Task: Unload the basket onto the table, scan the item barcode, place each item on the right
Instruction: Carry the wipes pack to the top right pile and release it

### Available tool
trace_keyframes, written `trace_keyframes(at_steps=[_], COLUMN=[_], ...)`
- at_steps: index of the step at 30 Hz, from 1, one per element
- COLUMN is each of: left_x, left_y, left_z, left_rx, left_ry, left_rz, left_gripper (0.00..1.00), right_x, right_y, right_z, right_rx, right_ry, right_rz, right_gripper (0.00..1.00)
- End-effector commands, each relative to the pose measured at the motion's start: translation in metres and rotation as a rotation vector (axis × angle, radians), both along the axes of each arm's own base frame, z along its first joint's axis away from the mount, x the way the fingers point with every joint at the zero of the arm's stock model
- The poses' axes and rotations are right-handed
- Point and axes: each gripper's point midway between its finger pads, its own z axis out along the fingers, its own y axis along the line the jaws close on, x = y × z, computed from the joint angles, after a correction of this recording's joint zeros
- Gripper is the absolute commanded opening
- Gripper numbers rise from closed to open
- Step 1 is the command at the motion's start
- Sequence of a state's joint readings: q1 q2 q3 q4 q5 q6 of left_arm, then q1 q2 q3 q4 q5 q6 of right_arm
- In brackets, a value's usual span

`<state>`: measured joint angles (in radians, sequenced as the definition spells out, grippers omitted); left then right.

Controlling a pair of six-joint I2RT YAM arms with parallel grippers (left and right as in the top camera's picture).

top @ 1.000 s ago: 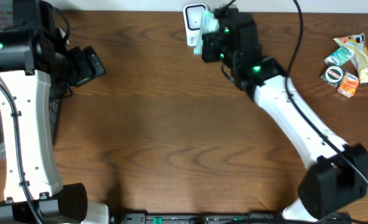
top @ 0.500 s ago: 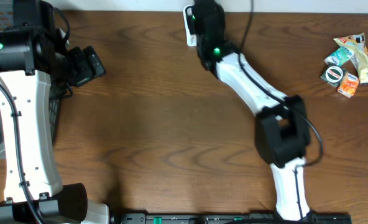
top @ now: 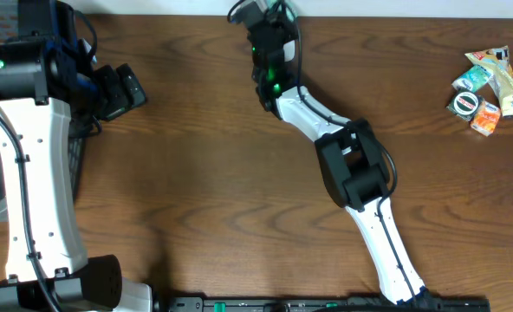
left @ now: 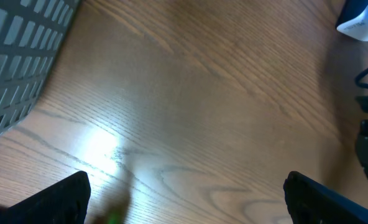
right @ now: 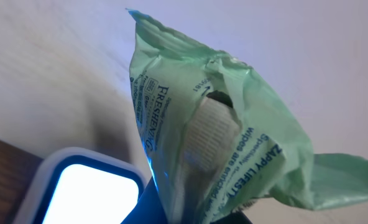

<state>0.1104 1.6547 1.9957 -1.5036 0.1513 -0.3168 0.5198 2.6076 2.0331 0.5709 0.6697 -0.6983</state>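
Note:
The item is a crinkled pale green wipes packet [right: 221,124] with blue print. My right gripper [right: 202,214] is shut on its lower end and holds it upright, right beside the white scanner [right: 78,186], whose window glows bright. Seen from overhead, my right gripper [top: 263,30] reaches to the table's back edge at top centre; its arm covers the scanner there. The scanner [left: 363,18] shows as a white and blue corner in the left wrist view. My left gripper [top: 128,90] hovers at the left side, open [left: 187,208], with only bare wood between its fingers.
A pile of small snack packets [top: 486,87] lies at the back right. A grey mesh basket [left: 16,56] stands at the table's left edge, beside my left arm. The right arm's black elbow [top: 352,165] hangs over the table's middle.
My right arm has swung left and stretched toward the back edge, carrying the green packet with it. The left arm has not moved.

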Motion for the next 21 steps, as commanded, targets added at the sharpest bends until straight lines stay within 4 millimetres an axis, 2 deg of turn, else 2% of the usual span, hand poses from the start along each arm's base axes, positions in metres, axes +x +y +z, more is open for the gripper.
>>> trace_keyframes(at_steps=[1, 3, 5, 7, 10, 13, 14, 15, 17, 21], left_x=[-0.002, -0.002, -0.002, -0.002, -0.002, -0.002, -0.002, -0.002, -0.002, -0.002], left_y=[0.002, 0.002, 0.002, 0.002, 0.002, 0.002, 0.002, 0.002, 0.002, 0.002], left_z=[0.005, 0.005, 0.005, 0.005, 0.005, 0.005, 0.005, 0.005, 0.005, 0.005], left_rx=[0.007, 0.007, 0.007, 0.007, 0.007, 0.007, 0.007, 0.007, 0.007, 0.007], left_ry=[-0.013, -0.013, -0.013, -0.013, -0.013, -0.013, -0.013, -0.013, -0.013, -0.013], left_rz=[0.002, 0.002, 0.002, 0.002, 0.002, 0.002, 0.002, 0.002, 0.002, 0.002], left_gripper=[0.98, 0.98, 0.98, 0.98, 0.98, 0.98, 0.98, 0.98, 0.98, 0.98], right_x=[-0.006, -0.007, -0.010, -0.011, -0.012, -0.014, -0.017, -0.024, -0.035, -0.063], right_y=[0.009, 0.008, -0.002, -0.020, -0.051, -0.083, -0.105, -0.144, -0.188, -0.275], right_z=[0.028, 0.033, 0.043, 0.062, 0.094, 0.106, 0.107, 0.101, 0.091, 0.057], right_rx=[0.055, 0.067, 0.124, 0.201, 0.212, 0.227, 0.251, 0.285, 0.313, 0.338], right_ry=[-0.059, -0.065, -0.085, -0.121, -0.124, -0.052, 0.007, 0.088, 0.170, 0.340], right_rz=[-0.003, -0.014, -0.059, -0.118, -0.184, -0.236, -0.275, -0.351, -0.442, -0.636], right_gripper=[0.03, 0.05, 0.06, 0.01, 0.01, 0.01, 0.01, 0.01, 0.01, 0.01])
